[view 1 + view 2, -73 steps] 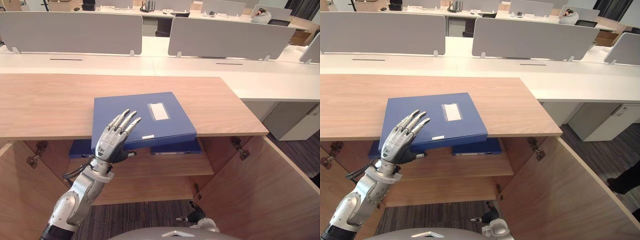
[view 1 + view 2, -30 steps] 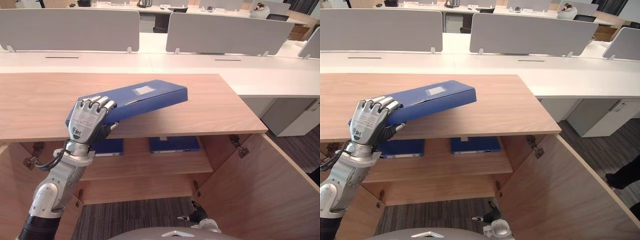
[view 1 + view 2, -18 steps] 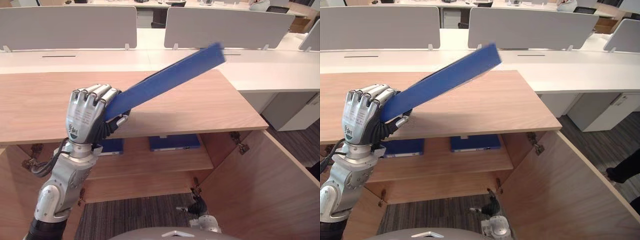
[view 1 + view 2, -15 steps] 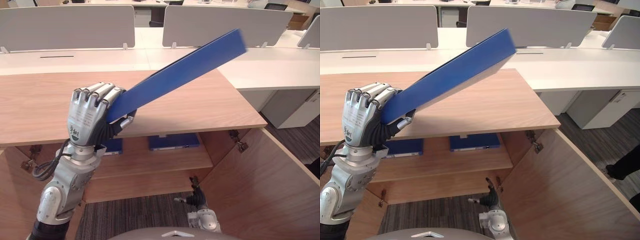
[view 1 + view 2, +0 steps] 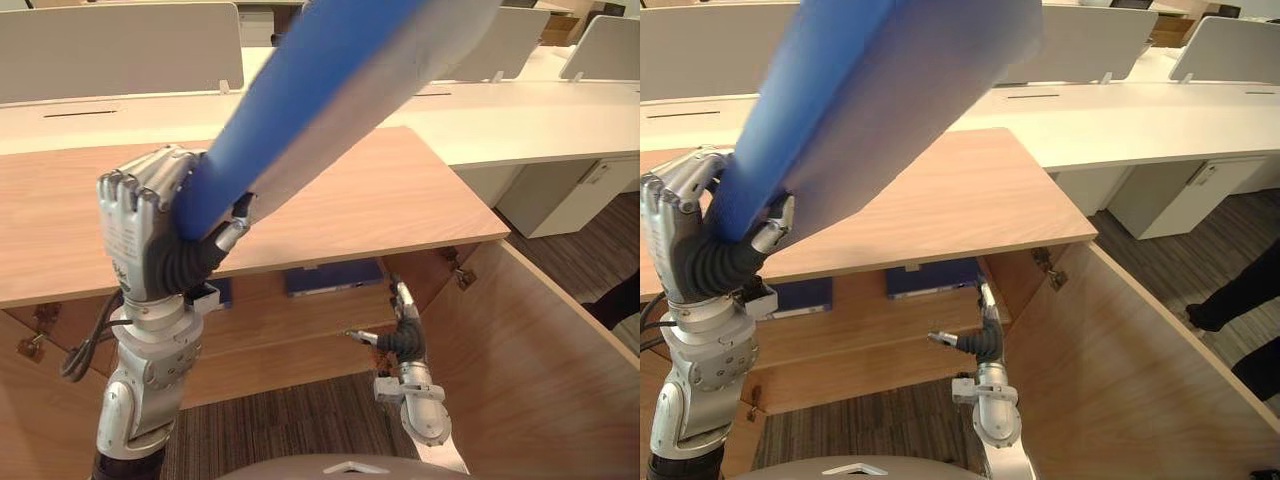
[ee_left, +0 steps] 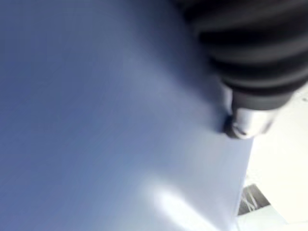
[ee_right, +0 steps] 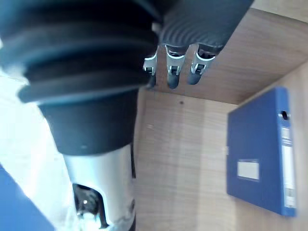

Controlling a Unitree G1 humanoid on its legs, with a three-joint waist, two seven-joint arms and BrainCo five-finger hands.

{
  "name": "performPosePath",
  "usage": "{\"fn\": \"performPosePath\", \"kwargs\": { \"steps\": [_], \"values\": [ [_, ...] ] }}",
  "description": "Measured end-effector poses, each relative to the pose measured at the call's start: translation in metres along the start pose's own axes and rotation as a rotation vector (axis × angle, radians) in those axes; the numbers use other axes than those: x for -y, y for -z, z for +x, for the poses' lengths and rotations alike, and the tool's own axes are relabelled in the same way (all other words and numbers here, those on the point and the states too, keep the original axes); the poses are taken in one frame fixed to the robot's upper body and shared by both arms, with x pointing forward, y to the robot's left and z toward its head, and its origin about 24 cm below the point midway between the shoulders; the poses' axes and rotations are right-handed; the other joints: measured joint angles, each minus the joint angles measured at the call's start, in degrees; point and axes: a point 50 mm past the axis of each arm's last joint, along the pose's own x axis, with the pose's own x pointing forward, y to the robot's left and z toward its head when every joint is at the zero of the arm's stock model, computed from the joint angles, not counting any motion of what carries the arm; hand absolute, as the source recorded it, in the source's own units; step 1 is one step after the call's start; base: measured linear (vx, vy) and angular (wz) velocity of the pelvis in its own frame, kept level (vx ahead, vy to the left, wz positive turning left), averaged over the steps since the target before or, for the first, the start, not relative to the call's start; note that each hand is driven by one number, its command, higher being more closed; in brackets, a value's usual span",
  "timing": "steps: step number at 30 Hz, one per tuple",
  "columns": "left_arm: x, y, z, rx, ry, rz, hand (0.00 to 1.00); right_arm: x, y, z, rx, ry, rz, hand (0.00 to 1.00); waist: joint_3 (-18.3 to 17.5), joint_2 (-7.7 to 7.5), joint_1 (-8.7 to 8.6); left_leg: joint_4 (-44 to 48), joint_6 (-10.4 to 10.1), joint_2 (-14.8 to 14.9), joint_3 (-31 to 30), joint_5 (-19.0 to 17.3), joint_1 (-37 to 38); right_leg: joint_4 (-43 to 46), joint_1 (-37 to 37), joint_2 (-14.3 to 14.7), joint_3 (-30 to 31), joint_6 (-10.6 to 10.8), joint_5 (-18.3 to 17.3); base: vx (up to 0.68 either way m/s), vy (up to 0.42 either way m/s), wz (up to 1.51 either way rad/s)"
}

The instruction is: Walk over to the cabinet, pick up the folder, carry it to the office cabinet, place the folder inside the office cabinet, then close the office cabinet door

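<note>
White desks (image 5: 540, 120), grey dividers (image 5: 100, 60), dark carpet (image 5: 280, 425)

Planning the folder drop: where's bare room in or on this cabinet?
Cabinet top: bare wood where visible. Shelf: front strip free, bordered behind by two stored folders; right robot hand crowds its right end. Left robot hand grips the folder.

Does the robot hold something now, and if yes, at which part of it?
The left robot hand grips the flat blue folder at its lower end, with fingers and thumb curled round it. The right robot hand is open and holds nothing.
</note>
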Motion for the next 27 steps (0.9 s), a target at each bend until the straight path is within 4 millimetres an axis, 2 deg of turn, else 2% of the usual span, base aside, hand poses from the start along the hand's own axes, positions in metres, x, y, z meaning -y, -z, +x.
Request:
{"fn": "performPosePath", "kwargs": {
  "steps": [4, 11, 20, 27],
  "values": [
    [-0.008, 0.001, -0.003, -0.028, -0.038, 0.025, 1.0, 0.004, -0.035, 0.005, 0.176, 0.018, -0.018, 0.0, 0.2, -0.31, -0.52, 0.0, 0.0, -0.1, 0.6, -0.2, -0.8, 0.0, -1.2, 0.0, 0.7, 0.1, 0.3, -0.03, -0.022, -0.1],
    [-0.01, 0.006, -0.009, -0.097, -0.062, 0.043, 1.0, 0.009, -0.069, 0.009, 0.354, 0.05, -0.028, 0.0, 0.3, -0.48, -0.62, 0.0, 0.3, -0.1, 1.3, -0.5, -0.8, -0.2, -1.5, 0.1, 1.6, 0.2, 0.8, 0.0, -0.011, -0.05],
    [-0.001, 0.014, -0.017, -0.203, -0.051, -0.062, 1.0, 0.007, -0.096, 0.024, 0.517, 0.019, -0.008, 0.0, 0.3, -0.52, -0.44, 0.0, 0.4, -0.2, 1.1, -0.6, -0.9, -0.3, -1.5, 0.0, 1.6, 0.3, 1.2, -0.03, -0.022, 0.0],
    [0.012, 0.009, -0.022, -0.277, -0.03, -0.286, 1.0, 0.013, -0.106, 0.035, 0.554, 0.025, 0.121, 0.0, 0.3, -0.47, -0.43, 0.0, 0.7, -0.2, -0.5, -0.1, -1.7, -0.3, -1.5, -0.1, 0.2, 0.3, 1.2, -0.02, -0.036, 0.1]
  ]
}}
